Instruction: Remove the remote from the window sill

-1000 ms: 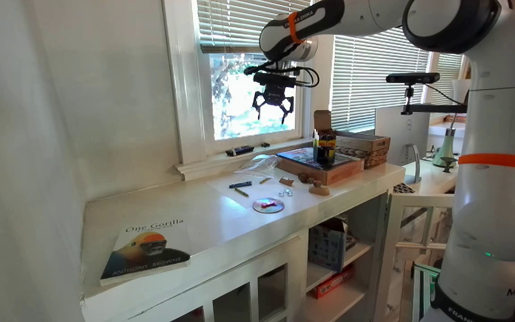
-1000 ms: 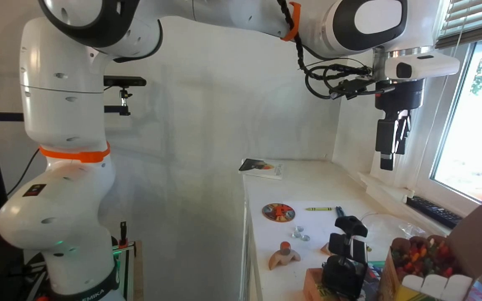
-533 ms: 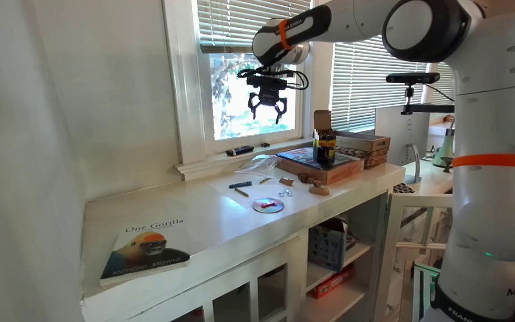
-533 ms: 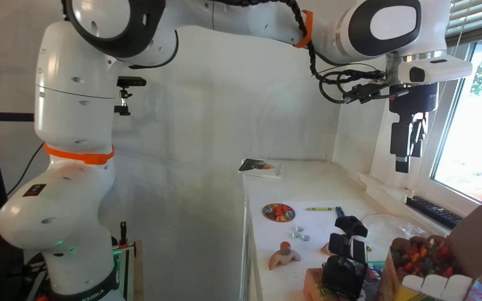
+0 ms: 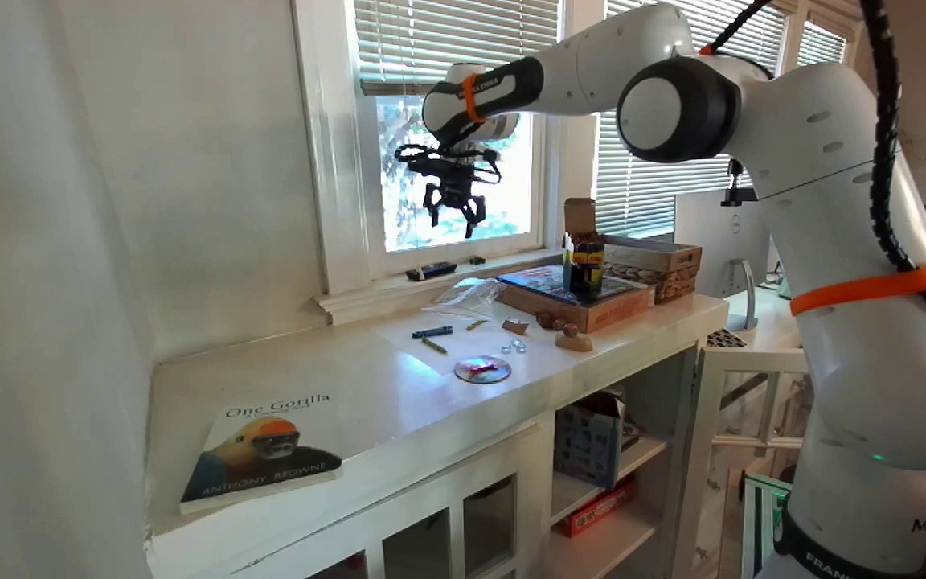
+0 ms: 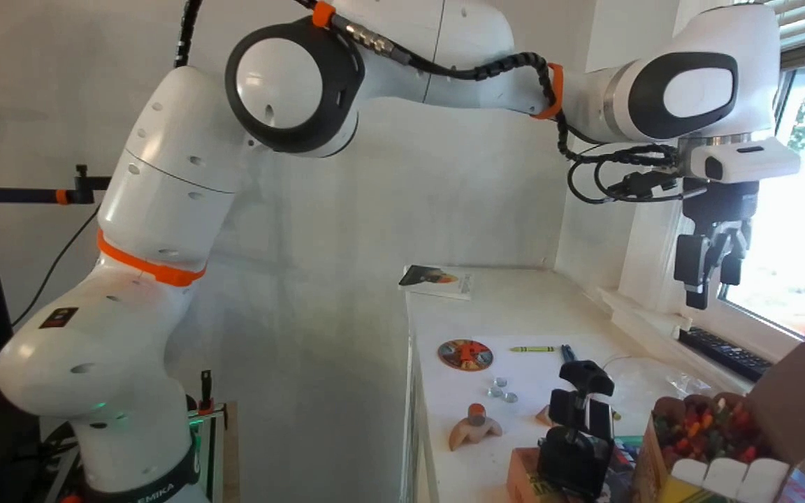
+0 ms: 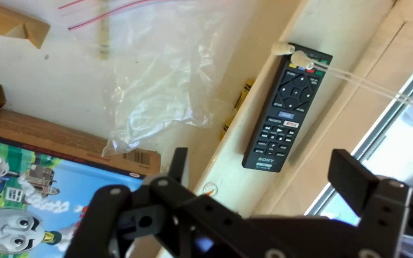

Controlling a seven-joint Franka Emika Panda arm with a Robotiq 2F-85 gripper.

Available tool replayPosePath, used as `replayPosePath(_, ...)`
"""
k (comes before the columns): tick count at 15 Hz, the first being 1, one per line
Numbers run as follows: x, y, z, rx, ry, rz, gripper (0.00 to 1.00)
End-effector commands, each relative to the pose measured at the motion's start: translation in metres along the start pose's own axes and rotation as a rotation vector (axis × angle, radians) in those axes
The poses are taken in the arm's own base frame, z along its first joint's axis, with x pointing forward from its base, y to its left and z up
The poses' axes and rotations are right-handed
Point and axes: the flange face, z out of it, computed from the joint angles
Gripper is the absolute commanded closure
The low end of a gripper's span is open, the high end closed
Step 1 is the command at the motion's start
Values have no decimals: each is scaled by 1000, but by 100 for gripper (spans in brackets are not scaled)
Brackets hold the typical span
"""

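Note:
The remote is a slim black bar with buttons. It lies flat on the white window sill in both exterior views, the remote (image 5: 431, 271) (image 6: 724, 353) on the window sill (image 5: 379, 296) (image 6: 643, 323). In the wrist view the remote (image 7: 281, 122) lies slanted along the window sill (image 7: 237, 184). Two blind-cord pulls (image 7: 301, 59) rest over its far end. My gripper (image 5: 452, 227) (image 6: 713, 290) hangs fingers down in front of the window, well above the sill. In the wrist view my gripper (image 7: 258, 161) is wide open and empty, with the remote's near end between the fingertips in the picture.
The window glass and frame (image 7: 375, 143) stand close beside the sill. A plastic bag (image 7: 163, 82) and crayons lie on the countertop (image 5: 270, 362). A picture-covered box (image 7: 41, 200), an open crayon box (image 6: 717, 433) and a black clamp-like device (image 6: 577, 433) stand near.
My gripper has moved lower and toward the window, leftward in an exterior view, and has turned a little. It stays open. The remote has not moved.

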Motion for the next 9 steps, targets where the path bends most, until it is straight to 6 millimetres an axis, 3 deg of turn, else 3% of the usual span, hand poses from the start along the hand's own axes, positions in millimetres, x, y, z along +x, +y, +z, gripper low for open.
replayPosePath(1,0,-22,25,21,-43,74,0)
replayPosePath(6,1,-36,56,35,-58,97,0)
replayPosePath(9,-3,-29,55,6,-45,71,0)
